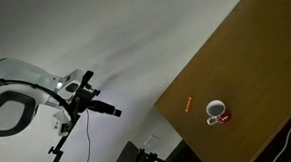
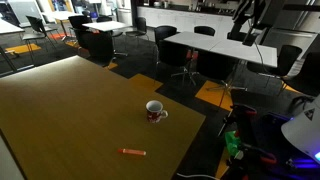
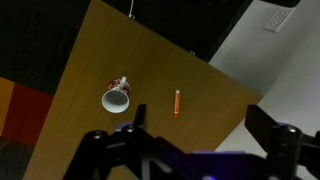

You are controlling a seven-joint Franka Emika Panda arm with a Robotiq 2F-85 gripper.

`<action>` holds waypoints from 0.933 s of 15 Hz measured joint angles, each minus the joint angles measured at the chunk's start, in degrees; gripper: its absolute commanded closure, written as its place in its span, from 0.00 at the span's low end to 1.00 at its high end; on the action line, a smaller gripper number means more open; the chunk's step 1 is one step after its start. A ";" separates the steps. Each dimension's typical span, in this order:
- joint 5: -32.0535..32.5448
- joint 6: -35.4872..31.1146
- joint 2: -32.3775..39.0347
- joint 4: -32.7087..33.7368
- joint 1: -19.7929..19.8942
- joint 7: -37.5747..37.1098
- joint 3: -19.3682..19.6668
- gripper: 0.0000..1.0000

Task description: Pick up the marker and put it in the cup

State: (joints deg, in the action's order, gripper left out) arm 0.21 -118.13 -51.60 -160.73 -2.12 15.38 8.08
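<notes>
The marker is a small orange-red stick lying flat on the wooden table, also seen in both exterior views. The cup is a white mug with red marking, standing a short way from the marker. My gripper is open and empty, high above the table and well away from both things. In an exterior view it hangs in the air off the table's side.
The table's edge and corner lie near the marker and cup. Beyond it are office chairs and tables and carpet floor. Cables and dark gear sit by the robot's base.
</notes>
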 measured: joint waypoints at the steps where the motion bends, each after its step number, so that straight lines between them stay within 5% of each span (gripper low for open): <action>1: 0.00 0.01 0.03 0.00 0.00 0.00 0.00 0.00; 9: 0.02 -0.28 0.12 0.49 0.00 -0.03 -0.32 0.00; 14: 0.06 -7.70 3.15 0.82 -0.41 -2.43 -4.98 0.00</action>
State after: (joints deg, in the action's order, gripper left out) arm 0.27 -125.83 -48.45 -159.91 -2.53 12.96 3.10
